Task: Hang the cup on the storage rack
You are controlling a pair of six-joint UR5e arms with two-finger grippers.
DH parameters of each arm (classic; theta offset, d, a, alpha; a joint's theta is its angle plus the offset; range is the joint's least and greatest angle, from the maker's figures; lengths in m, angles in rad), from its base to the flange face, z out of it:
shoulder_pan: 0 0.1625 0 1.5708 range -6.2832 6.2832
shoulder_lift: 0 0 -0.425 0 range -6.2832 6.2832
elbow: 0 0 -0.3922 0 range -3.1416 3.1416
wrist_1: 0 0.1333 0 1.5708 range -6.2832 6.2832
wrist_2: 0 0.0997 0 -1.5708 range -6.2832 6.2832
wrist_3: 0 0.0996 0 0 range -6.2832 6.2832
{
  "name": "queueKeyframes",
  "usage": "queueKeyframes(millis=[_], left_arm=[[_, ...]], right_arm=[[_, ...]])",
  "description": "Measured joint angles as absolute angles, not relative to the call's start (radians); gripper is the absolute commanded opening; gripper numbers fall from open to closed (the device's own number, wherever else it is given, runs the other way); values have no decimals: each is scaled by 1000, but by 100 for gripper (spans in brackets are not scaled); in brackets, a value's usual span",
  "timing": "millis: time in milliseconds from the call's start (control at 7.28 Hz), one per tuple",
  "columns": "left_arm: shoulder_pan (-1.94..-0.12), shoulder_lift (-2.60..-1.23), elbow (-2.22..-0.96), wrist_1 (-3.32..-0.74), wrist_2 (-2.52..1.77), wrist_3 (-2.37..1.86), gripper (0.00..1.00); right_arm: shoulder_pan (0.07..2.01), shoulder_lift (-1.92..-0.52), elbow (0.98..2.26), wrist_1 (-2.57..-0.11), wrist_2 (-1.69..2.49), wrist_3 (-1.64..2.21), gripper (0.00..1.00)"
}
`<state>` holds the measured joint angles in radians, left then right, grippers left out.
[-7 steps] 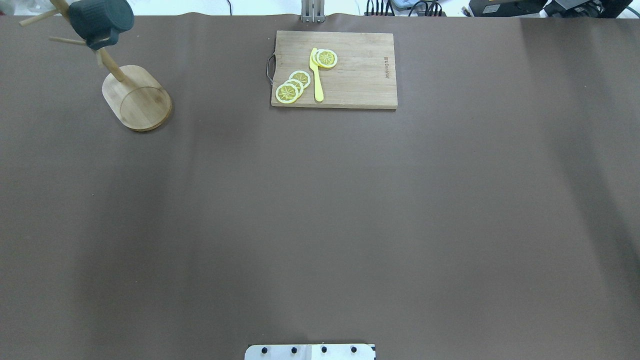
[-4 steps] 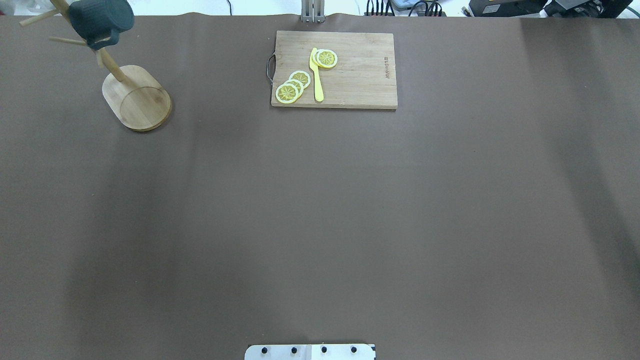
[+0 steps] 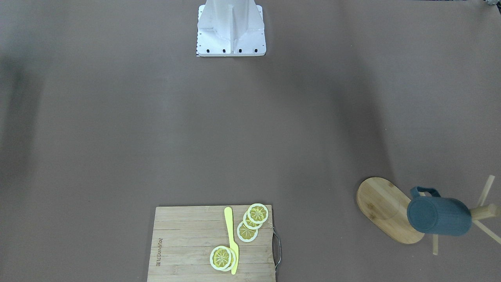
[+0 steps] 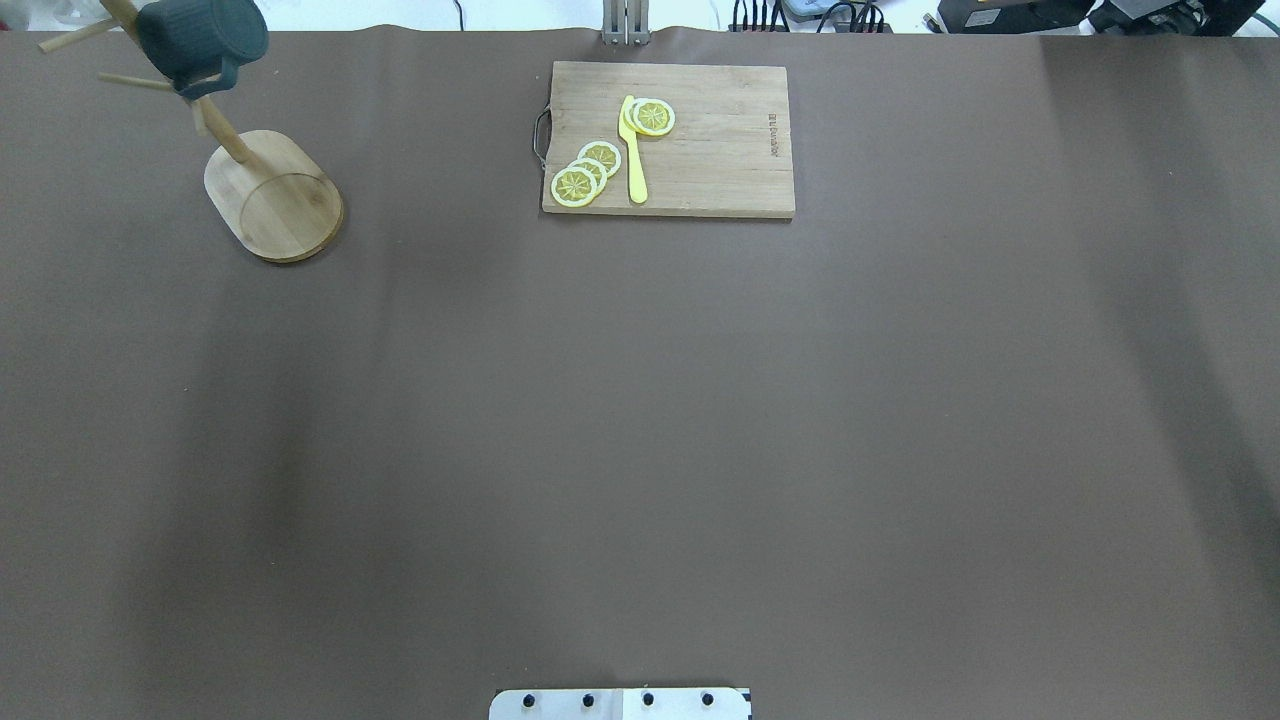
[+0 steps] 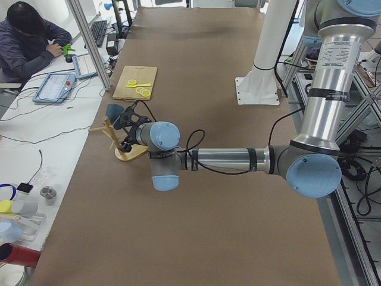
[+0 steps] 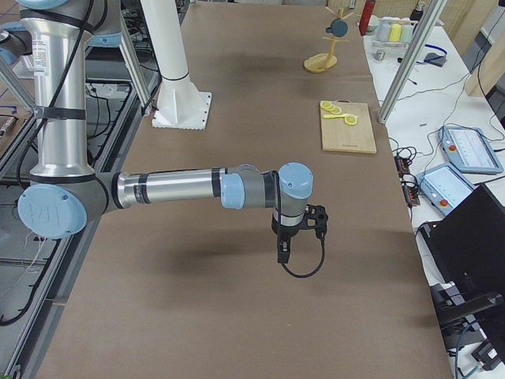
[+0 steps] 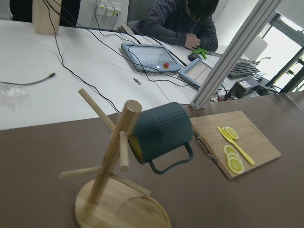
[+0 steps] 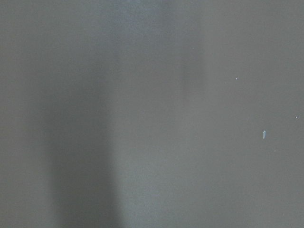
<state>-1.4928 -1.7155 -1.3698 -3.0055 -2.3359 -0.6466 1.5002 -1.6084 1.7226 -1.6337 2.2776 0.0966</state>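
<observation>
Far-left corner of brown matte table (image 4: 640,420): ribbed slate-blue cup (image 4: 200,40), cylindrical, hung sideways high on light bamboo storage rack (image 4: 275,200), mouth w/ yellow inside toward round post, squarish loop handle underneath; which thin peg carries it, unclear. Flat oval base w/ visible grain. Left gripper (image 5: 128,126) near rack, apart from cup per wrist cam; fingers spread. Right gripper (image 6: 284,251) over bare table at right end, pointing down, well apart from rack; fingers also spread. Far centre: rectangular slatted cutting board (image 4: 720,150) w/ lemon slices (image 4: 585,172) & yellow knife (image 4: 633,160).
</observation>
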Motion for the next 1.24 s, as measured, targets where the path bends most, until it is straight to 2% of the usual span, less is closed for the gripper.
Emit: queueKeyframes(millis=[824,1237], left_arm=[[-1496,-1616,-1390,-2570,-1990,102,99],[-1493,-1620,-1542,-2084,-1993,143,99]], right_arm=[[1500,-1612,1723,-1632,2275,97,100],[1500,-1614,1723,-1631,2273,95,100]])
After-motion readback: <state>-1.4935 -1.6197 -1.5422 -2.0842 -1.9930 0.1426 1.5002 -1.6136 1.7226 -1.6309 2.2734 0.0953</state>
